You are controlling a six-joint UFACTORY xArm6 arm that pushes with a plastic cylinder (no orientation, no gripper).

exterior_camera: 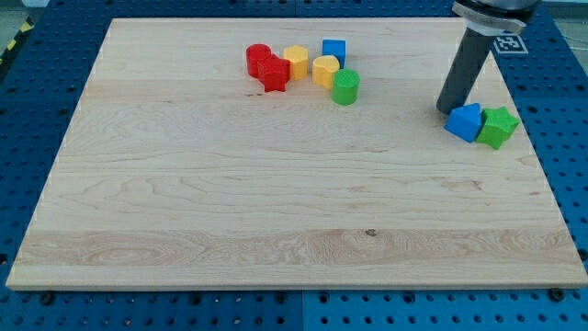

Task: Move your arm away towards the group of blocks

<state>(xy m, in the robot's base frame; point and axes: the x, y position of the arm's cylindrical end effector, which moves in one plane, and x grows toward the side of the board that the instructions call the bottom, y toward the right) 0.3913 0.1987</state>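
Note:
A group of blocks sits near the view's top centre: a red cylinder (258, 57), a red star-like block (274, 74), a yellow block (296, 62), a second yellow block (325, 70), a blue cube (333, 51) and a green cylinder (345, 87). At the view's right, a blue block (465, 121) touches a green star-shaped block (498, 126). My tip (447, 109) stands just to the left of and above the blue block, right beside it and far to the right of the group.
The blocks lie on a light wooden board (276, 211), which rests on a blue perforated table (570, 110). The arm's dark body (491, 11) enters from the view's top right.

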